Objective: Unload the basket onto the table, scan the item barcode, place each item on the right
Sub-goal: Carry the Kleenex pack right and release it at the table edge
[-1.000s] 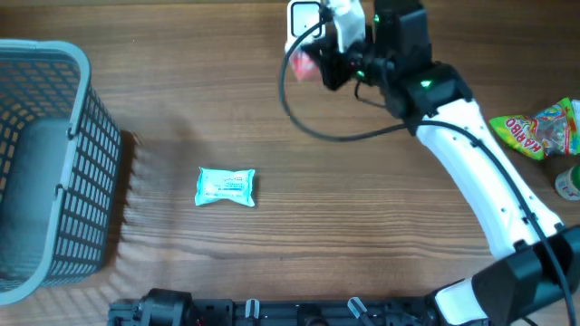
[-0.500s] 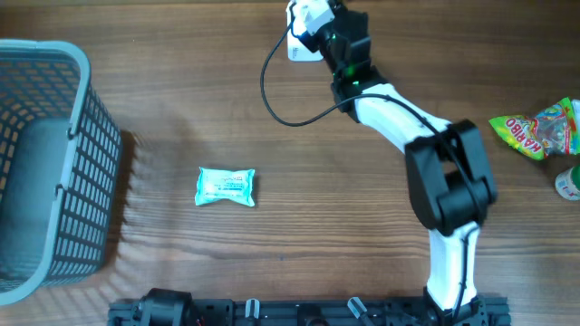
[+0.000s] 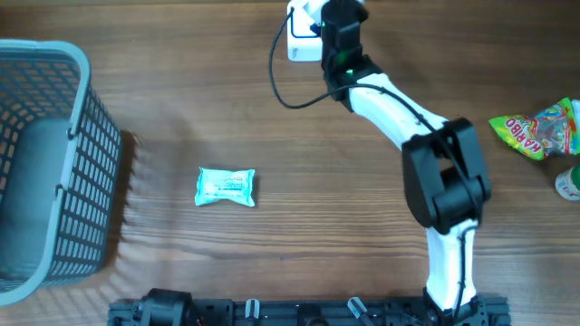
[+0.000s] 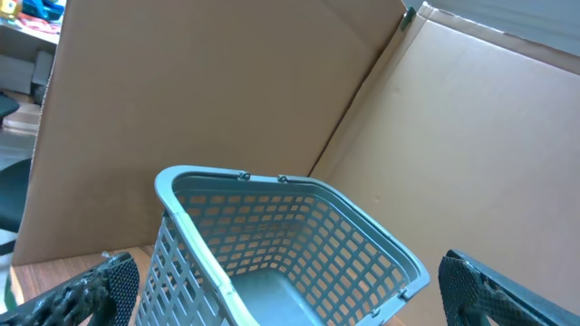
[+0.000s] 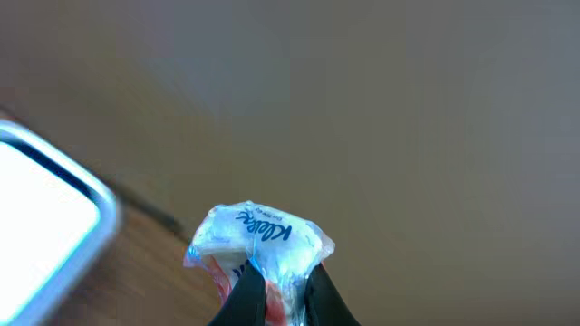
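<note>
**Soft tissue pack pinched by the scanner**

The right fingers [image 5: 246, 294] are clenched on one crinkled end of a small tissue pack [image 5: 258, 237], held just beside the white scanner [image 5: 45, 213]. It looks light, soft and slippery, so a hold across its body would likely steady it. The left fingers [image 4: 91, 292] are spread and empty near the basket [image 4: 272, 178].

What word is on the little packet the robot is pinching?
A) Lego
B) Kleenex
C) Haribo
B: in the right wrist view, the packet pinched in the right gripper has Kleenex printed on it in blue letters.
</note>
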Controlling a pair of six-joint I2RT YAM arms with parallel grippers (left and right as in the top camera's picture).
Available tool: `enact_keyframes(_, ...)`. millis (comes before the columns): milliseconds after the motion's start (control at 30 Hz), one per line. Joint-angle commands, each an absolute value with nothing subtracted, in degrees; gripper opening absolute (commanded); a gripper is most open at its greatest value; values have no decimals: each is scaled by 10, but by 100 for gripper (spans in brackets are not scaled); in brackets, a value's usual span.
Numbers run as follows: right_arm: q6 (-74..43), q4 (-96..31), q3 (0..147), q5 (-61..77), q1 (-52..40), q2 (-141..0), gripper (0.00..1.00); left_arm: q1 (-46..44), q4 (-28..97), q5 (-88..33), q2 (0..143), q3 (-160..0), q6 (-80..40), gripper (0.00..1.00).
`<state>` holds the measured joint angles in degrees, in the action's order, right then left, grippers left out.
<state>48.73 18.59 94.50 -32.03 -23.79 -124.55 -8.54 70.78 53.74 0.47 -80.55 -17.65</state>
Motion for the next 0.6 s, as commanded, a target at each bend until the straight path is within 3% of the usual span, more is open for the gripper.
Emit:
enact_keyframes(0,536,98,959,-510,-188,-1172,4,-88,706,536,4,-805,-171,100)
enact_keyframes(100,509,-2,958,-551,-123,-1168,4,-88,706,536,4,-805,-171,100)
enact_keyframes(233,380,-159,932,-441,-5,-1169,4,-88,706,536,4,-805,-171,100)
enact_keyframes(500,143,-185,913,-155,189,-1214,4,-88,706,536,4,-805,-171,100)
enact_keyframes(533,123,-184,913,-131,197,-1214,10,-88,706,536,4,-805,-171,100)
enact_keyframes(567,85,-182,913,-103,206,-1214,47,-88,706,536,4,-805,-171,100)
